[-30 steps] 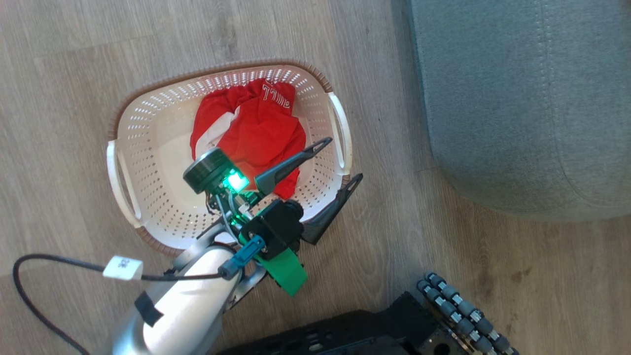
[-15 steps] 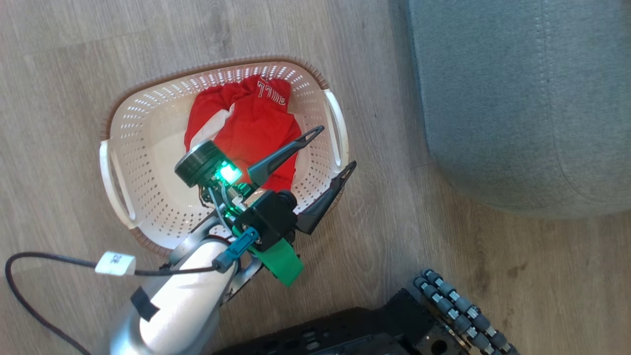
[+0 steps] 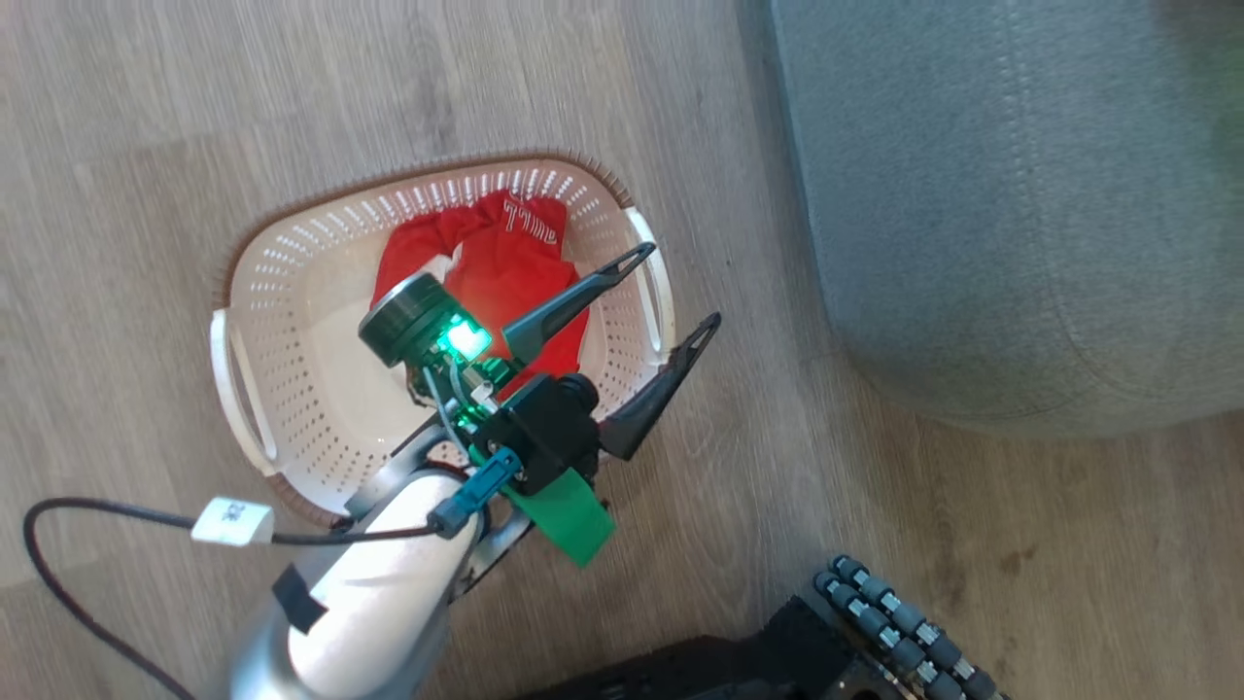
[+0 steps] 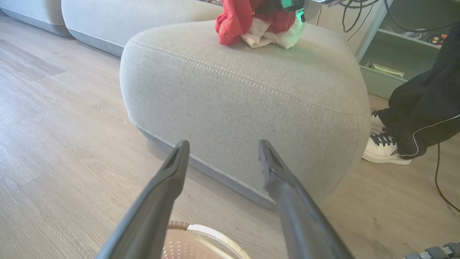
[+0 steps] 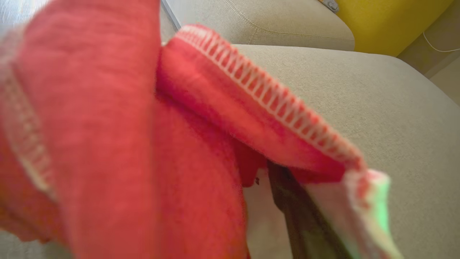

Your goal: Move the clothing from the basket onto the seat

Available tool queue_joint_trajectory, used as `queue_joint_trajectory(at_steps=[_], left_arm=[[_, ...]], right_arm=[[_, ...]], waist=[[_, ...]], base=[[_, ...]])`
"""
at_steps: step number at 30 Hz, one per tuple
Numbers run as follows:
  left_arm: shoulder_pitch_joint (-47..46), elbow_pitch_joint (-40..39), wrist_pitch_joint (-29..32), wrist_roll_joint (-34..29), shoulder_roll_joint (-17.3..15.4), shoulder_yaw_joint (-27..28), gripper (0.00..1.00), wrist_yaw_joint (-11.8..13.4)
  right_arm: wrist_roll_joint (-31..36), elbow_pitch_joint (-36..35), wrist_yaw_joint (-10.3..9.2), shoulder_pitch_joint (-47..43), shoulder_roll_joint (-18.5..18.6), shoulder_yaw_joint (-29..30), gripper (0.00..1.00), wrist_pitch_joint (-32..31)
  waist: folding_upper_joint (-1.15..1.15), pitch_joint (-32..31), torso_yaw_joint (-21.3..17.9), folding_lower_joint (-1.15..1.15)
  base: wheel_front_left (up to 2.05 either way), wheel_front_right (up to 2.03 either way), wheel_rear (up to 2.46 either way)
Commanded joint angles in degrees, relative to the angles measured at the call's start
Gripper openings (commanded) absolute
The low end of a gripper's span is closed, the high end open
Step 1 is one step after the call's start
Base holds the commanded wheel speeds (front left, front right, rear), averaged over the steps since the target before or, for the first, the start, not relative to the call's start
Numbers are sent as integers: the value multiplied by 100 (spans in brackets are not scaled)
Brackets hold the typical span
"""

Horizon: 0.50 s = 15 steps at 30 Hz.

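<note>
Red clothing [image 3: 505,282] with white lettering lies in the cream basket [image 3: 292,253] on the floor. My left gripper [image 3: 680,284] hangs open and empty over the basket's right rim, one finger above the cloth and the other outside the rim. In the left wrist view it [image 4: 223,144] points at the grey-green seat [image 4: 251,93]. A second red and white garment [image 4: 233,21] rests on the seat's top under my right gripper [image 4: 284,4]. In the right wrist view that garment [image 5: 107,144] drapes over the gripper. One dark finger [image 5: 298,216] stands wide of centre, spread open.
The seat [image 3: 972,194] fills the head view's upper right, a strip of wooden floor [image 3: 758,389] between it and the basket. My dark base [image 3: 739,651] is at the bottom. A person's dark trouser leg [image 4: 424,108] and white shoe [image 4: 384,151] stand beside the seat's far corner.
The head view has shifted, so the basket sits a little lower and smaller in it. My left gripper stays open over the basket's right rim, as before.
</note>
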State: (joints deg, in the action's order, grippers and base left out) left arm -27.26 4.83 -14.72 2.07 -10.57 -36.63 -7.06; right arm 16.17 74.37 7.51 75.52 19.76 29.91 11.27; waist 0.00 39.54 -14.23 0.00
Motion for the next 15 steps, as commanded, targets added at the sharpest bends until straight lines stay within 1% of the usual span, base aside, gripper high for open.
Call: queue_joint_trajectory(at_steps=[1, 8, 15], left_arm=[[46, -191, -28, 41, 102, 169, 100, 7], [159, -129, -28, 70, 284, 215, 100, -1], [360, -60, -28, 113, 456, 288, 100, -6]], right_arm=[[35, -119, -2, -54, 37, -101, 100, -58], [-107, -61, -2, -217, 13, -431, 100, -317], [-419, -45, -2, -530, -46, -829, 100, -412]], waist=[[0, -129, -27, 0], [0, -553, -84, 0], [0, -1108, -146, 0]], base=[[0, 0, 0], [0, 0, 0], [0, 0, 0]])
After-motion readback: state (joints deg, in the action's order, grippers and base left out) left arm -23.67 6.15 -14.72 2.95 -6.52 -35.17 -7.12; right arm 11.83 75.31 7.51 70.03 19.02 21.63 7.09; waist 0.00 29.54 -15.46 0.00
